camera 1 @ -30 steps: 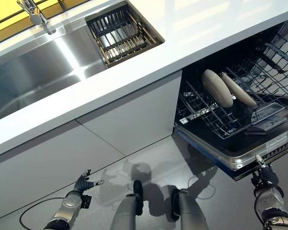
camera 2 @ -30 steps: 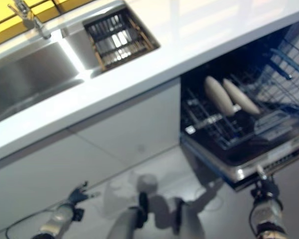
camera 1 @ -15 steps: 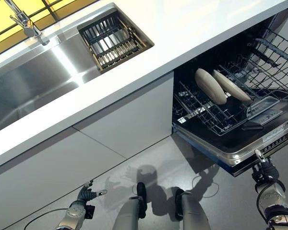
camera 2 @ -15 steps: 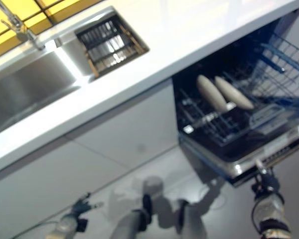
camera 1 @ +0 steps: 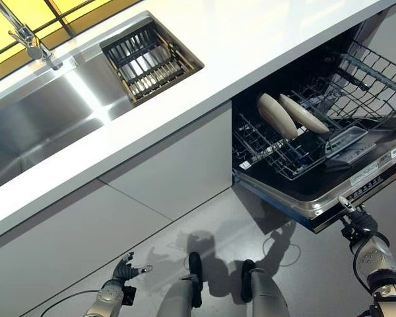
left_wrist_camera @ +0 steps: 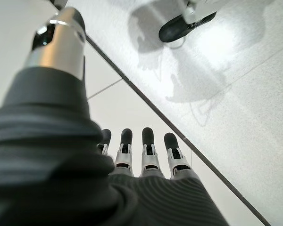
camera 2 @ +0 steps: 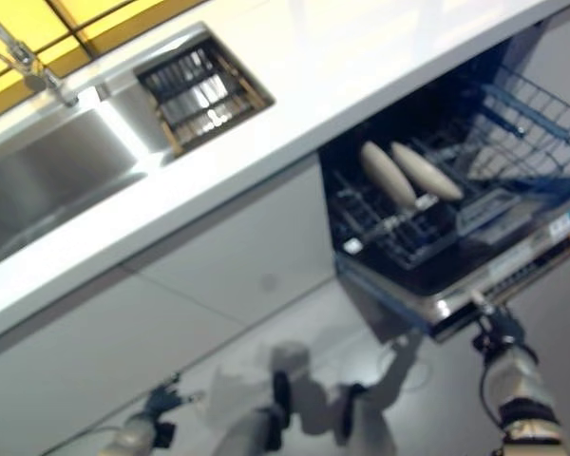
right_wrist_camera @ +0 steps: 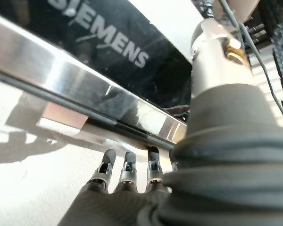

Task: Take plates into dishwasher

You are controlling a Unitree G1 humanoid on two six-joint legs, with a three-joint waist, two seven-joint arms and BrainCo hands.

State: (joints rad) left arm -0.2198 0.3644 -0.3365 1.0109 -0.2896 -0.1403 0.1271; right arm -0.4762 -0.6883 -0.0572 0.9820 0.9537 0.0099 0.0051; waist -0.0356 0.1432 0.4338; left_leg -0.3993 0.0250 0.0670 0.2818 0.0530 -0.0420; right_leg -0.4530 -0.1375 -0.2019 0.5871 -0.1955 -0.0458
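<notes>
Overhead, the white bench (camera 1: 204, 72) holds the sink (camera 1: 46, 125) on the left; below right, the open dishwasher (camera 1: 330, 191) has two plates (camera 1: 287, 115) upright in its rack. Right hand (camera 1: 358, 224), fingers straight, reaches under the door's edge. Left hand (camera 1: 124, 271) hangs open, empty, near the floor.

Two head views look down, sharing the countertop (camera 1: 204, 66) and open dishwasher (camera 1: 317, 152). Left wrist view faces the floor (left_wrist_camera: 236, 94) closely; right wrist view faces the dishwasher door's edge (right_wrist_camera: 85, 89).
</notes>
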